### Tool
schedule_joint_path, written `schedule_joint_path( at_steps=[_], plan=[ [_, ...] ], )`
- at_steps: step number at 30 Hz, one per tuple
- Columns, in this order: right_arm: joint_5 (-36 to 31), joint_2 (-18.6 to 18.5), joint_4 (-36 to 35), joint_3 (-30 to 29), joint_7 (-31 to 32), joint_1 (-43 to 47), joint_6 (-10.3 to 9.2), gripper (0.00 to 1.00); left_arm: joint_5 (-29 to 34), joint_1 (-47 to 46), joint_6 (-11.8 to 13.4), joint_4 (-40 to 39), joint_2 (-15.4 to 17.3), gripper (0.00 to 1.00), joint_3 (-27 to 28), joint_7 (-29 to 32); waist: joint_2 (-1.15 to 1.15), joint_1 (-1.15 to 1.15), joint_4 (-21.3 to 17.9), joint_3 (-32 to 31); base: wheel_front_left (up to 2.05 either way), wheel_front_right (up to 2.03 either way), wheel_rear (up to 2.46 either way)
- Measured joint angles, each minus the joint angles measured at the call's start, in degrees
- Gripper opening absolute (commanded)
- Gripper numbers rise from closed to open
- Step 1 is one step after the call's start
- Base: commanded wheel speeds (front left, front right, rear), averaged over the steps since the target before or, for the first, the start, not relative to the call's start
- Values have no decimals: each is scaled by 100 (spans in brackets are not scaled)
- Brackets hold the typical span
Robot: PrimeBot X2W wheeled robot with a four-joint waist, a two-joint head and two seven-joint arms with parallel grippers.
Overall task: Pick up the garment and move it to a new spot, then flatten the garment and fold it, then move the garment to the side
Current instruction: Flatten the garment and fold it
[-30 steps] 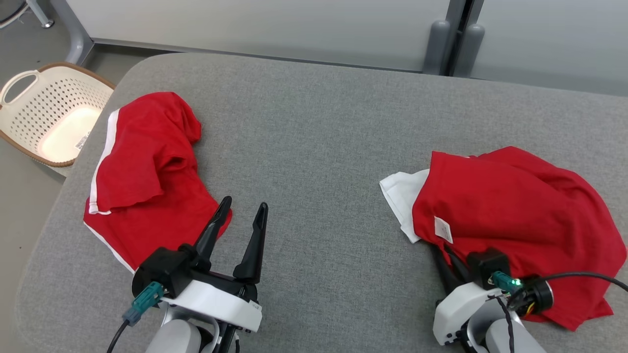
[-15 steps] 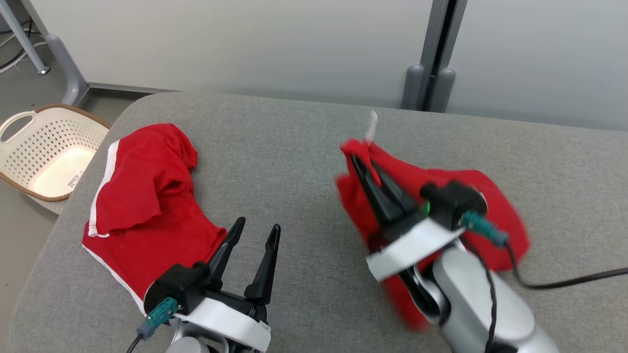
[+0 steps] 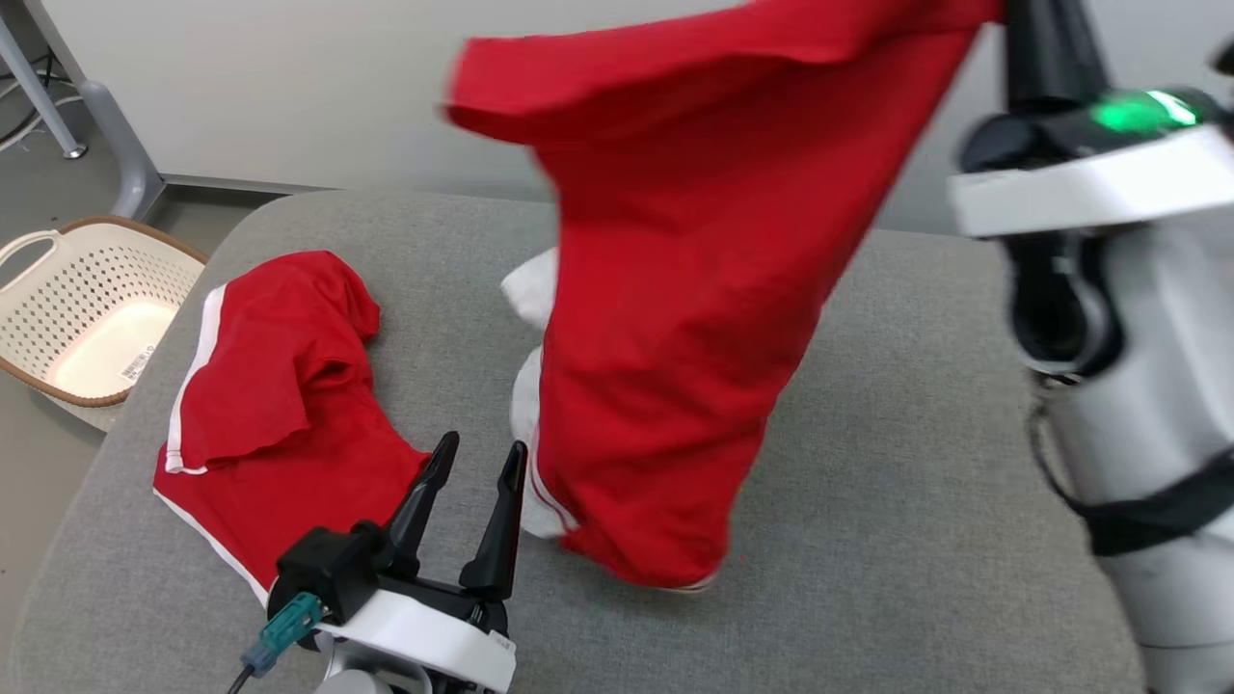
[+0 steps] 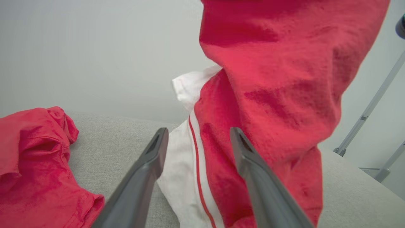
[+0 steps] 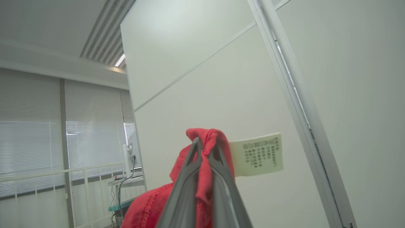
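- The right gripper (image 5: 205, 145) is clamped on the red garment (image 3: 675, 318), which hangs high over the grey table (image 3: 897, 501).
- The left gripper (image 3: 482, 445) is spread wide and empty, just beside the garment's lower end.

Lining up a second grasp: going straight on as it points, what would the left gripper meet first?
Probably the hanging garment, its lower part straight ahead of the open left gripper; depth is unclear.

We record the garment (image 3: 694, 289) as red, with a white panel bearing a thin red stripe. The second garment (image 3: 280, 405), at the counter's (image 3: 868, 463) left edge, is red with white piping. The counter is grey. The basket (image 3: 106, 275) is cream, perforated and brown-rimmed.
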Motion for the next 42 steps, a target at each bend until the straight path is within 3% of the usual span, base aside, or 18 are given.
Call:
schedule_joint_path(
  at_steps=[6,10,11,12,13,14,18,19,22,26,31,38,42],
  plan=[
    [464,-1374,321,-700,73,1157,0,0,-1,11,0,-22,0,100,49,0,0,0,-75,187,0,0,0],
    [671,-2020,966,-1384,199,2119,-1,0,-2,-57,0,-33,1,100,70,0,0,0,-158,320,0,0,0],
    [766,-2059,1179,-1564,297,2300,-1,25,-2,-69,0,-33,-2,100,75,0,0,0,-183,350,0,0,0],
    [753,-2094,1433,-1655,401,2479,-1,87,-3,-82,0,-27,-2,100,76,0,0,0,-212,375,0,0,0],
    [595,-2120,1725,-1733,468,2647,0,100,-8,-98,0,-22,0,100,80,0,0,0,-246,399,0,0,0],
    [595,-2120,1725,-1733,468,2647,0,100,-8,-98,0,-22,0,100,80,0,0,0,-246,399,0,0,0],
    [-82,-2117,2952,-2346,570,2821,-1,100,1,-154,0,23,-4,100,51,0,0,0,-404,467,0,0,0],
    [-422,-1963,3221,-2501,424,2766,-1,100,10,-166,0,33,-4,100,68,0,0,0,-486,488,0,0,0],
    [-675,-1728,3220,-2515,266,2636,-1,100,18,-180,0,36,-2,100,88,0,0,0,-570,500,0,0,0],
    [-1135,-1405,2619,-2374,64,2483,1,100,58,-246,0,21,1,100,160,0,0,0,-741,484,0,0,0],
    [-1473,-943,1218,-2064,11,2536,1,100,-258,-272,0,-149,1,100,377,0,0,0,-892,417,0,0,0],
    [-1679,-155,-687,-1568,-12,3446,0,100,-490,-285,0,-265,1,100,453,0,0,0,-907,333,0,0,0],
    [-1879,23,-954,-1360,-12,3751,-1,100,-506,-281,0,-230,-1,100,439,0,0,0,-926,370,0,0,0]
  ],
)
